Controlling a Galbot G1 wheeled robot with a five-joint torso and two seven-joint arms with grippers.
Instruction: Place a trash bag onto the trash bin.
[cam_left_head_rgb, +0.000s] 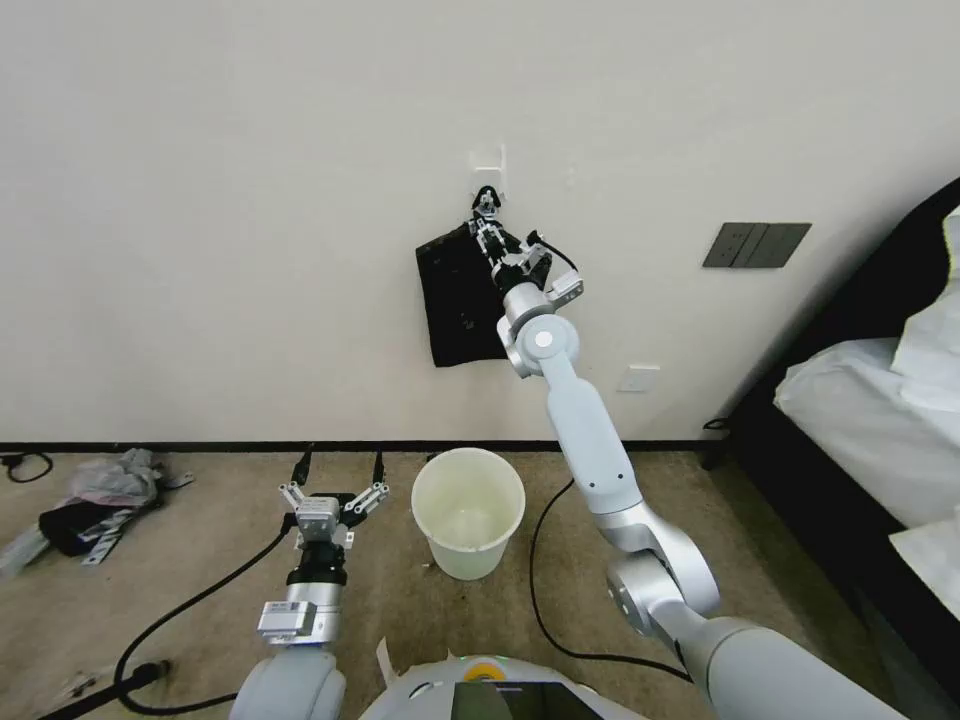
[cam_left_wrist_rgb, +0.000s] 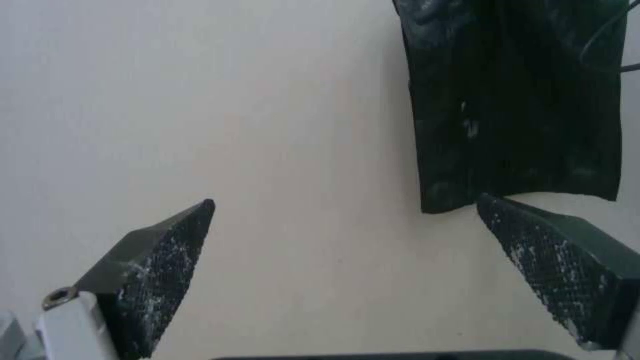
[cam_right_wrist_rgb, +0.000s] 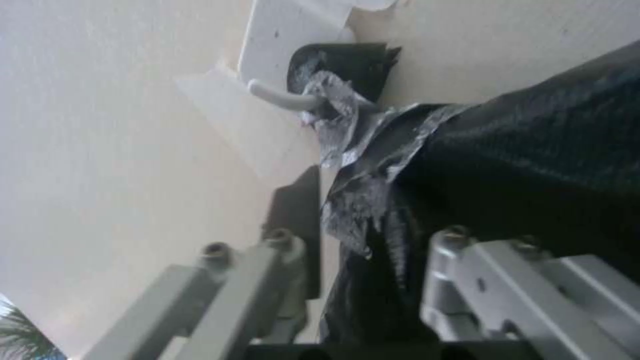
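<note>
Right pincer at the wall hook, bin waiting on the floor

We see our right pincer (cam_left_head_rgb: 487, 222) raised to the white wall hook (cam_right_wrist_rgb: 288, 101), its fingers closed on the top of the trash bag (cam_right_wrist_rgb: 373, 200), whose crinkled silvery-black film bunches between them just below the hook; the bag hangs flat against the wall (cam_left_head_rgb: 250, 200), beside the matte black bag bundle (cam_left_wrist_rgb: 513, 105). Our left pincer (cam_left_head_rgb: 334, 497) hovers well above the carpet (cam_left_head_rgb: 200, 560) with its fingers spread wide, gripping nothing, just beside the trash bin (cam_left_head_rgb: 468, 512). The bin stands upright on the carpet below the hanging bags, near the wall, with a bed (cam_left_head_rgb: 870, 400) off to the right
</note>
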